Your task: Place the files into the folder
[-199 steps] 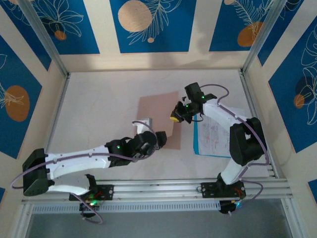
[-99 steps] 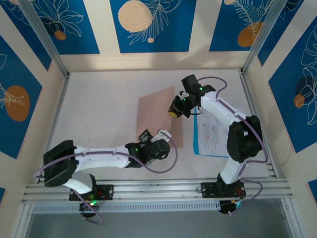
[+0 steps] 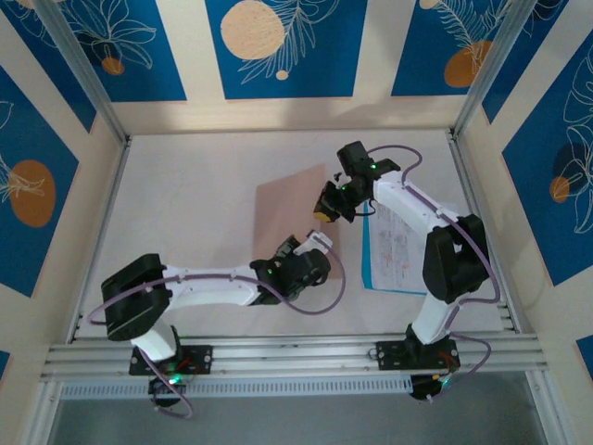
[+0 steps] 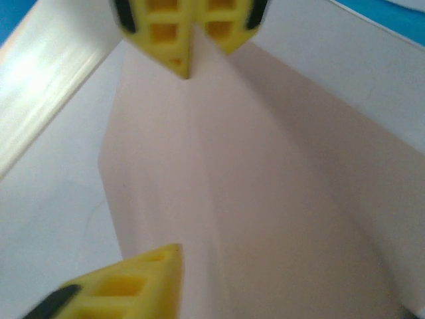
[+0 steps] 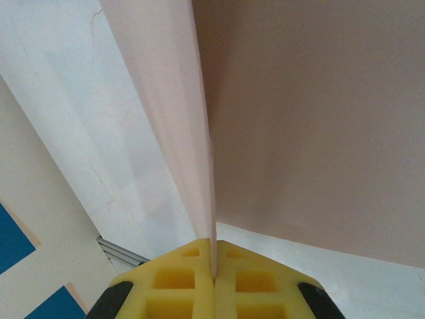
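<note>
The left arm (image 3: 213,286) lies low across the table (image 3: 185,195), stretched toward 2 o'clock, with the left gripper (image 3: 319,244) at the 5 o'clock corner of the folder (image 3: 289,218). Its wrist view shows one yellow finger (image 4: 133,286) beside the card, and I cannot tell whether that gripper is wide or narrow. The right arm (image 3: 417,209) bends at the elbow and reaches toward 10 o'clock, putting the right gripper (image 3: 326,209) at the folder's 3 o'clock edge. Its fingers are pinched tight on the top cover's edge, which is raised off the lower panel. The folder lies at table centre. The files (image 3: 397,246), white sheets on a blue one, lie flat at its 4 o'clock, outside it.
</note>
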`<act>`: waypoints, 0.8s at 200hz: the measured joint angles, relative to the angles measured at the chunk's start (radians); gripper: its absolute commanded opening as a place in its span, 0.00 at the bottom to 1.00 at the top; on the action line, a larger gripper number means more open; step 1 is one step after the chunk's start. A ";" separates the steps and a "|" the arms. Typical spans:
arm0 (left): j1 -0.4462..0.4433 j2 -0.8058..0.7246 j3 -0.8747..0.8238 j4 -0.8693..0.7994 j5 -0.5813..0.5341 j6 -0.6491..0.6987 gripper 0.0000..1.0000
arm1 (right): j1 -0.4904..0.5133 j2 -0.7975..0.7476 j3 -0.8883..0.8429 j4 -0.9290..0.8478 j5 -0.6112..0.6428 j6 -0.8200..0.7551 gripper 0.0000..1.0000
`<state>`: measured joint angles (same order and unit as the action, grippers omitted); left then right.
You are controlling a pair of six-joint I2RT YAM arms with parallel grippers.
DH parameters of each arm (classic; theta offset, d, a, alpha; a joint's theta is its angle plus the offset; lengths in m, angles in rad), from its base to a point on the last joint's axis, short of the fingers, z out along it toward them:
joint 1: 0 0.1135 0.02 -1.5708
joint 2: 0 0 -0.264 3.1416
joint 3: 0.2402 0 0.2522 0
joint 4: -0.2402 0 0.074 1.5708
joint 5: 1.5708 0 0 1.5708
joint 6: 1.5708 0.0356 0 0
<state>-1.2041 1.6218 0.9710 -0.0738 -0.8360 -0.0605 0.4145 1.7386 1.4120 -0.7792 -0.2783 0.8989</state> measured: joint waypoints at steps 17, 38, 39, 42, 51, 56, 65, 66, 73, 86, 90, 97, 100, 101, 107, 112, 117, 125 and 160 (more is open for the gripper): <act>0.000 0.008 0.003 0.003 -0.005 0.014 0.00 | 0.001 0.000 0.000 0.000 0.002 0.000 0.00; 0.000 0.008 0.005 0.006 -0.013 0.010 0.00 | 0.000 0.000 0.000 0.001 0.005 0.000 0.00; 0.000 0.008 0.005 0.006 -0.014 0.011 0.00 | 0.000 0.000 0.000 0.001 0.005 0.000 0.00; 0.000 0.008 0.005 0.006 -0.014 0.011 0.00 | 0.000 0.000 0.000 0.001 0.005 0.000 0.03; 0.000 0.008 0.005 0.006 -0.015 0.010 0.00 | -0.001 0.000 0.000 0.002 0.004 0.000 0.20; 0.000 0.008 0.005 0.007 -0.015 0.010 0.00 | -0.002 0.000 0.000 0.004 0.002 -0.003 0.30; 0.000 0.005 0.004 0.007 -0.016 0.008 0.00 | -0.002 -0.002 0.000 0.007 -0.006 -0.004 0.45; 0.000 0.005 0.004 0.007 -0.015 0.008 0.00 | -0.002 -0.002 0.000 0.008 -0.006 -0.002 0.47; 0.000 -0.002 0.004 0.007 -0.015 0.007 0.00 | -0.002 -0.007 0.000 0.013 -0.009 -0.005 0.58; 0.000 -0.023 -0.003 0.007 -0.014 0.002 0.00 | -0.003 -0.043 -0.013 0.038 -0.002 -0.003 0.72; 0.000 -0.032 -0.006 0.008 -0.014 -0.001 0.00 | -0.004 -0.059 -0.020 0.047 0.002 -0.014 0.76; 0.002 -0.049 -0.012 0.009 -0.014 -0.009 0.00 | -0.005 -0.099 -0.035 0.061 0.012 -0.014 0.81; 0.002 -0.058 -0.015 0.008 -0.013 -0.010 0.00 | -0.007 -0.124 -0.043 0.067 0.019 -0.002 0.81; 0.002 -0.061 -0.017 0.010 -0.012 -0.013 0.00 | -0.008 -0.129 -0.044 0.068 0.021 -0.005 0.82; 0.003 -0.078 -0.024 0.011 -0.010 -0.018 0.00 | -0.011 -0.170 -0.056 0.078 0.030 -0.003 0.82; 0.003 -0.090 -0.029 0.012 -0.010 -0.020 0.00 | -0.015 -0.209 -0.069 0.089 0.038 -0.005 0.83; 0.004 -0.104 -0.037 0.014 -0.009 -0.027 0.00 | -0.021 -0.250 -0.085 0.106 0.047 -0.003 0.84; 0.004 -0.126 -0.049 0.016 -0.005 -0.038 0.00 | -0.032 -0.317 -0.119 0.133 0.062 0.005 0.84; 0.006 -0.214 -0.111 0.031 0.023 -0.089 0.00 | -0.070 -0.517 -0.357 0.253 0.135 0.075 0.68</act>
<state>-1.1984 1.4078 0.8600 -0.0433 -0.8131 -0.1497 0.3443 1.2213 1.0546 -0.5266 -0.1436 0.9741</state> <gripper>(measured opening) 0.045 0.755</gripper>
